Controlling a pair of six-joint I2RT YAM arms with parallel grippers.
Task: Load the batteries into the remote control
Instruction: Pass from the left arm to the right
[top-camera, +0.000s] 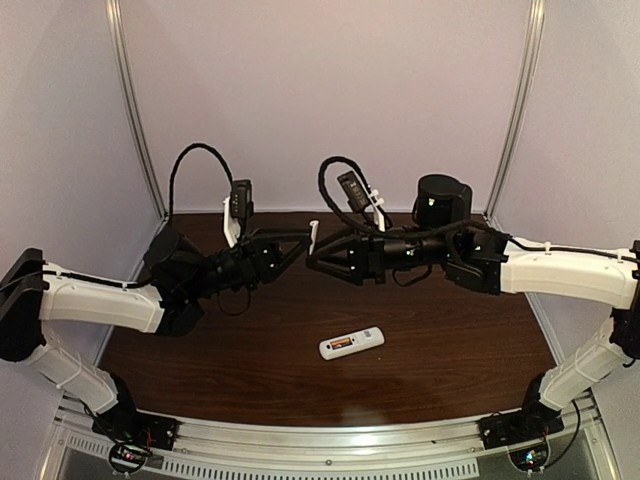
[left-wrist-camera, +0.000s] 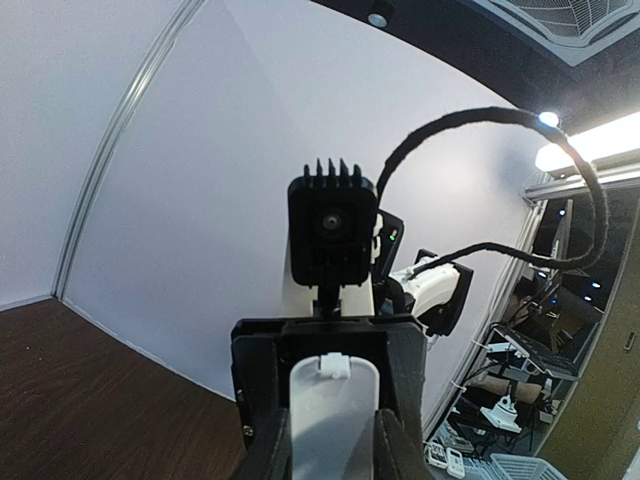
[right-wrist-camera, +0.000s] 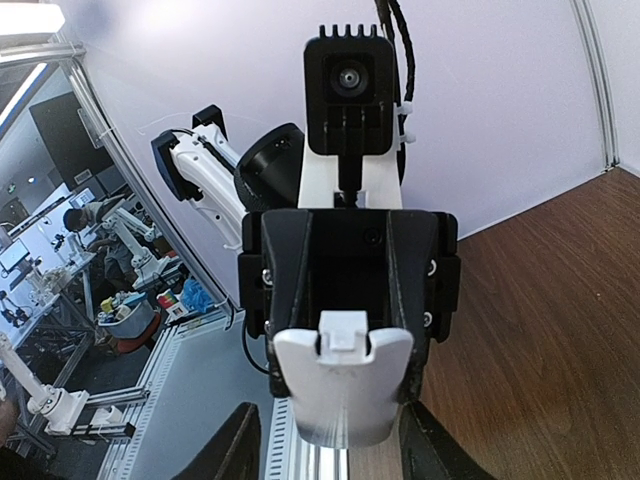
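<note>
The white remote control (top-camera: 351, 343) lies back-up on the brown table (top-camera: 450, 350), in front of both arms. An orange-red battery (top-camera: 341, 345) shows in its open bay; how many batteries are in there I cannot tell. The two arms meet nose to nose above the table's back half. My left gripper (top-camera: 305, 240) (left-wrist-camera: 333, 445) is shut on the loose white cover piece (top-camera: 313, 236) (left-wrist-camera: 333, 405) (right-wrist-camera: 343, 385), whose clip points up. My right gripper (top-camera: 322, 252) (right-wrist-camera: 335, 445) is open, its fingers (right-wrist-camera: 238, 445) standing wide on either side of the cover without touching it.
White walls close the back and sides, with aluminium posts (top-camera: 135, 110) at the back corners. A metal rail (top-camera: 320, 440) with both arm bases runs along the near edge. Black cables (top-camera: 195, 155) loop above each wrist.
</note>
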